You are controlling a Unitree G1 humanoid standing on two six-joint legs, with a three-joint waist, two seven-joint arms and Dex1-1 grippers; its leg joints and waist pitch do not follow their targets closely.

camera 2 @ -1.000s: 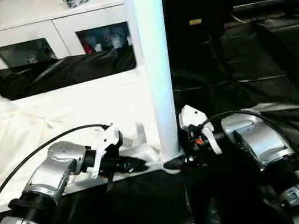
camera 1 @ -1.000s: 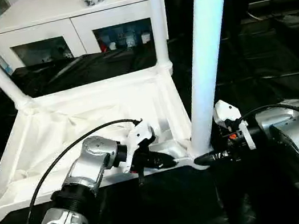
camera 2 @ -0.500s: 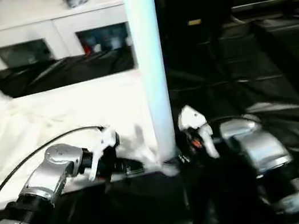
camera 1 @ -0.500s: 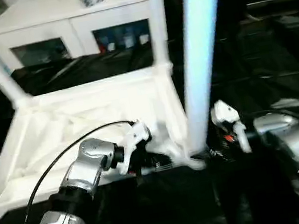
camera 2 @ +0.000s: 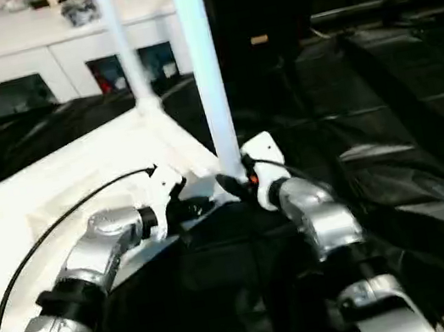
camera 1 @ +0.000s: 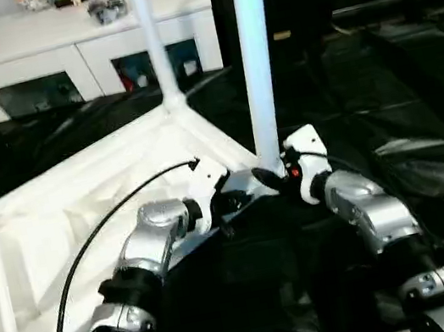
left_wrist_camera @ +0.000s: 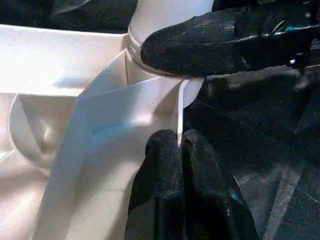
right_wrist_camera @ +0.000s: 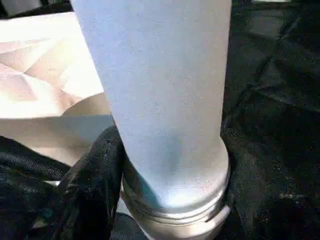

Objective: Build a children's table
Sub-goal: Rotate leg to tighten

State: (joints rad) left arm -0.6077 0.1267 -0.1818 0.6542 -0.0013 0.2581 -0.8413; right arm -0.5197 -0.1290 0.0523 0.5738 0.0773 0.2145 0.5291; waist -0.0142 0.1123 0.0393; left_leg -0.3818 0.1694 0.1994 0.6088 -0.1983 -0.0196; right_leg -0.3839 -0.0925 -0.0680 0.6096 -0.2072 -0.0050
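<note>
No readable writing. Tabletop [camera 1: 62, 237] upside down on black sheet [camera 1: 416, 97]; two legs [camera 1: 257, 56] upright. Left gripper [left_wrist_camera: 177, 165] pinches tabletop rim; right gripper [camera 1: 266, 179] clamps near leg base.

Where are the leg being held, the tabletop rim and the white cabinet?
near leg [camera 1: 257, 56], left eye view, mid-shaft above the corner socket.
tabletop [left_wrist_camera: 100, 145], left wrist view, side rim wall by the corner.
white cabinet [camera 1: 19, 40], left eye view, its flat top.
</note>
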